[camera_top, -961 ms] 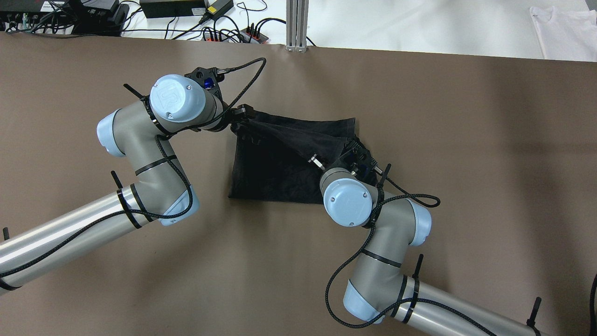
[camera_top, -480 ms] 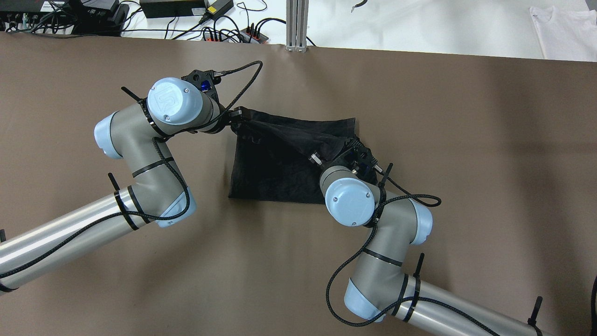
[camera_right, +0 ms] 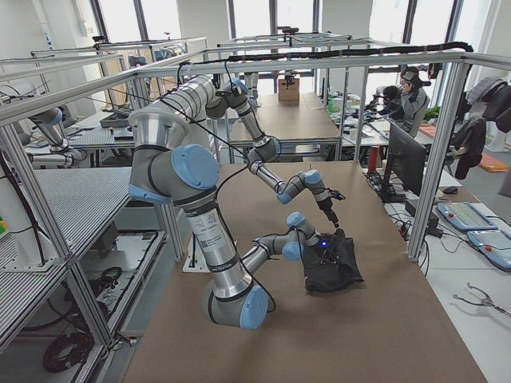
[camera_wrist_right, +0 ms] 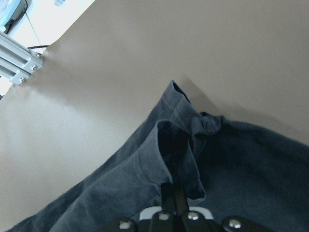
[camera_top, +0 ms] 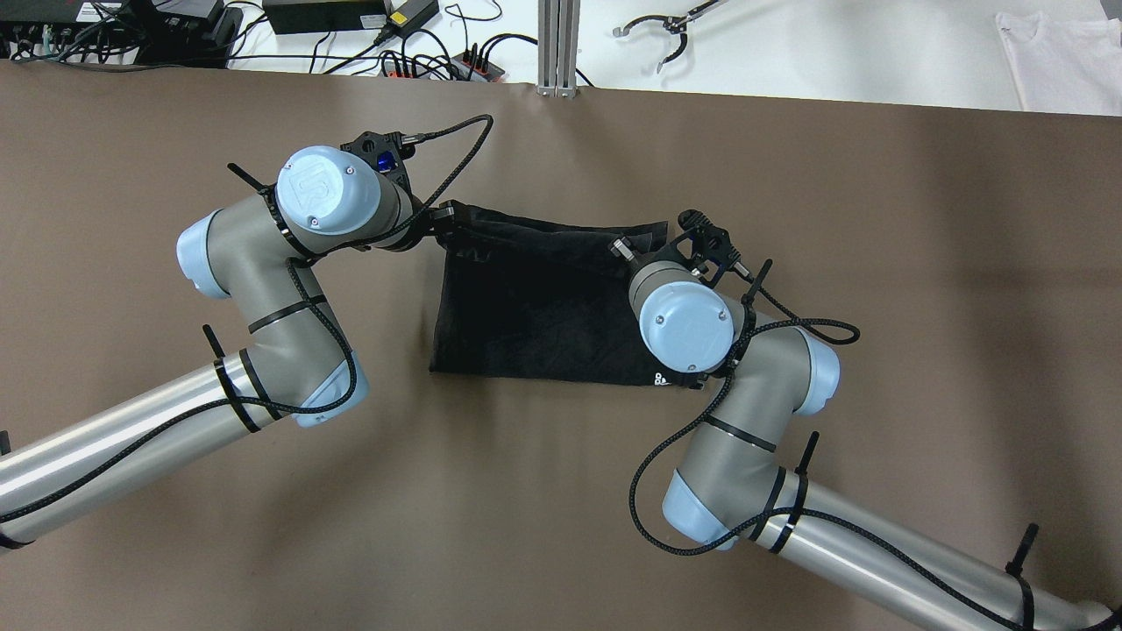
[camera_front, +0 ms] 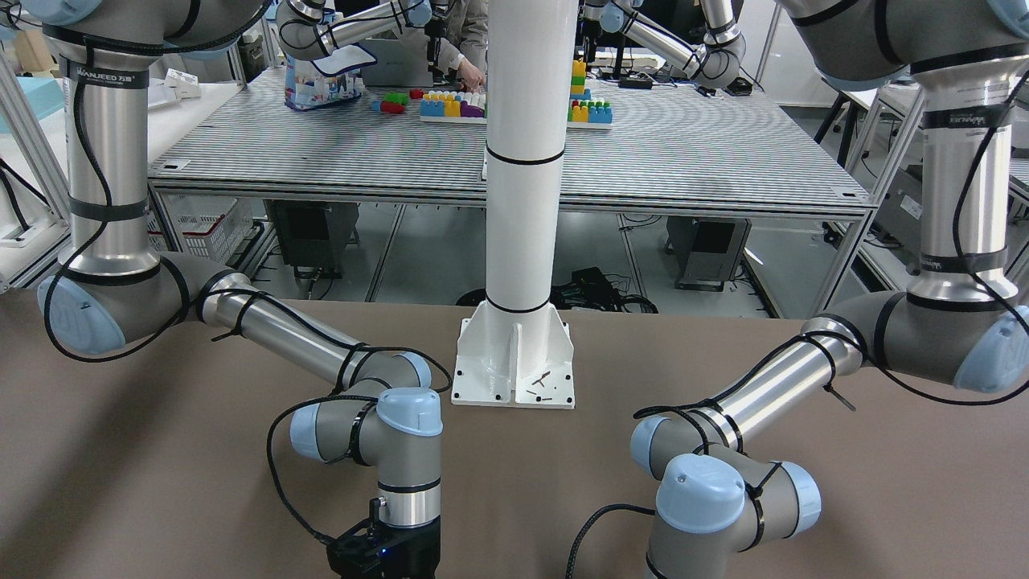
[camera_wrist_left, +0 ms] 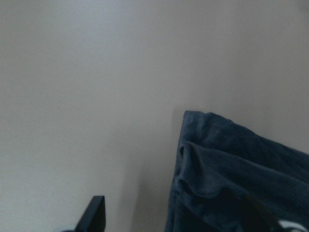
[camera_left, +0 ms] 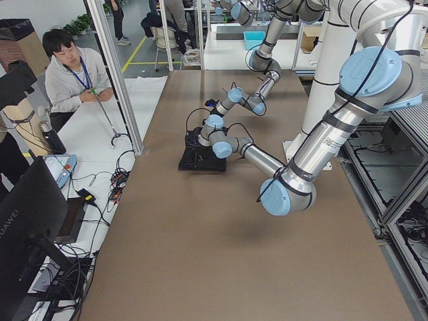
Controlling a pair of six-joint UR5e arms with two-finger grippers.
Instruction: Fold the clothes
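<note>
Lying on the brown table (camera_top: 877, 350) approx. midway btwn the two arms, the cloth (camera_top: 526, 324) was a dark rectangle, mostly flat, w/ its near edge straight and its far edge rumpled and doubled over. The L gripper (camera_top: 447, 216) sat at the cloth's far corner on the robot's left. In the L wrist view one finger (camera_wrist_left: 95, 216) showed low at the left over bare table, w/ a strip of table btwn it and the fabric. Its mate was hard to pick out against the dark cloth (so the jaws read as parted, not clamped). That corner showed a small fold just inside the hem. The R gripper (camera_wrist_right: 170, 189) was at the far corner on the robot's right. Its fingers were pressed together, pinching a raised flap of cloth that stood up in a loop above them in the R wrist view. From overhead the R wrist hid part of the cloth's right side. In both side views the cloth was a low dark heap under the two wrists. In the front view a white pole (camera_front: 522, 161) on its base plate (camera_front: 514, 378) stood btwn the arms, w/ the cloth out of frame. A person (camera_left: 70, 73) sat at a white bench beside the table, holding a long grabber (camera_left: 107, 117).
</note>
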